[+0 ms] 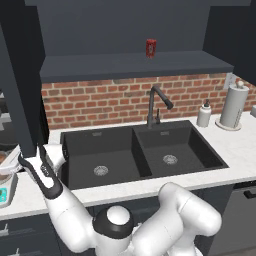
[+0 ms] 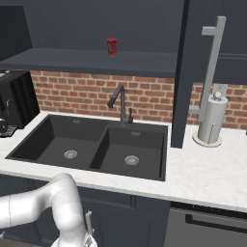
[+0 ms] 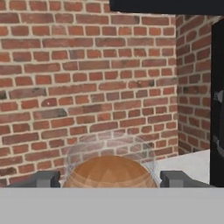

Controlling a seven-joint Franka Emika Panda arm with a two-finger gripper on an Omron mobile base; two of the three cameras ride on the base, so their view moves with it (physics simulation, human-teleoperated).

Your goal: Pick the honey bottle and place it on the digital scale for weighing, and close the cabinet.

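The honey bottle [image 3: 109, 171] is seen between the spread fingers of the gripper [image 3: 109, 180]; contact cannot be judged.

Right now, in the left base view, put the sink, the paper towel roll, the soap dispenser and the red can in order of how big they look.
1. sink
2. paper towel roll
3. soap dispenser
4. red can

The can sits farther back and higher on the shelf, so its true size against the dispenser is unsure.

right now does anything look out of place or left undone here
The cabinet stands open, its door edge-on over the counter. A lone red can sits on its shelf.
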